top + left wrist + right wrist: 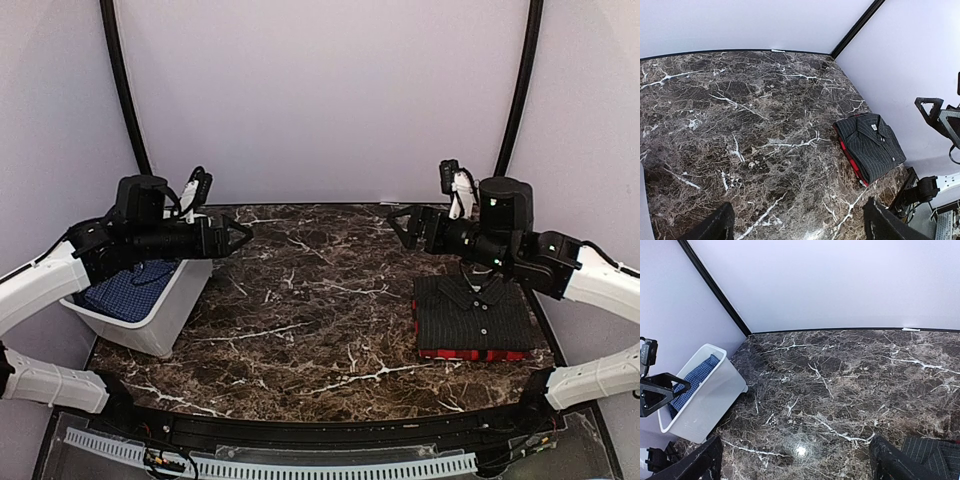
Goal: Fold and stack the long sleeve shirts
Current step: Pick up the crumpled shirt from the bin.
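- Dark brown, white-veined marble table (320, 320) stood between pale lilac walls. From above, three shirts showed: a black pinstriped collared shirt (470, 315) lay folded atop a red-and-black plaid shirt (470, 354) at the right.
- A blue-and-white check shirt (130, 290) lay bunched in the one white plastic bin (165, 320) at the left.
- The left gripper (243, 238) and right gripper (397, 222) hovered spread wide, empty.
- Left wrist: the two-shirt stack sat near the table's right edge.
- Right wrist: the bin stood by the left wall.
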You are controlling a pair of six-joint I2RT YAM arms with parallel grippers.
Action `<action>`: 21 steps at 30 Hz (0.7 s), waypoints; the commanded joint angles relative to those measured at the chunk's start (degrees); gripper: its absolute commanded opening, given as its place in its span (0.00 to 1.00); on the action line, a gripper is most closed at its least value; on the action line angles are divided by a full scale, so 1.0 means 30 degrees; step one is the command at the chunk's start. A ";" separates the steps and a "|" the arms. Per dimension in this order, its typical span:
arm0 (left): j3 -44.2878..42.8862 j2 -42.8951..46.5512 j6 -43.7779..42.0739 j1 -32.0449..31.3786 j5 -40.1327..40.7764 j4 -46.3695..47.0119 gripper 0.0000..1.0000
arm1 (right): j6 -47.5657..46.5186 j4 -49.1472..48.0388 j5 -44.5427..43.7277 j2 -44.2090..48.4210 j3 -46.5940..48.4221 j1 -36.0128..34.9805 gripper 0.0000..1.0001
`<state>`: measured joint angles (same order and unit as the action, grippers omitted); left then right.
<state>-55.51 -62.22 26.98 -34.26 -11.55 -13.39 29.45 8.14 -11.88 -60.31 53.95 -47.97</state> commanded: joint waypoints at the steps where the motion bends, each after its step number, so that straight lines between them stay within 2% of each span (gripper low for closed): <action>1: -0.0897 -0.0021 -0.0772 -0.0035 0.0230 -0.0103 0.88 | 0.0025 -0.0146 -0.1001 0.0085 -0.0279 -0.0037 0.99; 7: -0.1614 0.0306 -0.0516 -0.0013 0.2301 -0.1196 0.90 | 0.0125 0.0007 -0.1953 0.0252 -0.0310 -0.0030 0.99; 14: -0.3068 0.0012 0.0670 0.0494 0.7633 -0.4496 0.98 | 0.0203 0.0762 -0.3724 0.0119 0.0000 0.0021 0.99; 16: -0.3582 -0.0313 0.1395 0.0991 0.9124 -0.5878 0.99 | 0.0288 0.1041 -0.4057 -0.0025 0.0240 0.0007 0.99; 21: -0.4508 -0.1151 0.2375 0.3129 1.0591 -0.7944 0.99 | 0.0869 0.2223 -0.5051 -0.0332 0.1034 0.0076 0.98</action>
<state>-66.78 -64.29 30.74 -28.86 12.67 -28.91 30.55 12.16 -23.00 -60.55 53.87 -47.94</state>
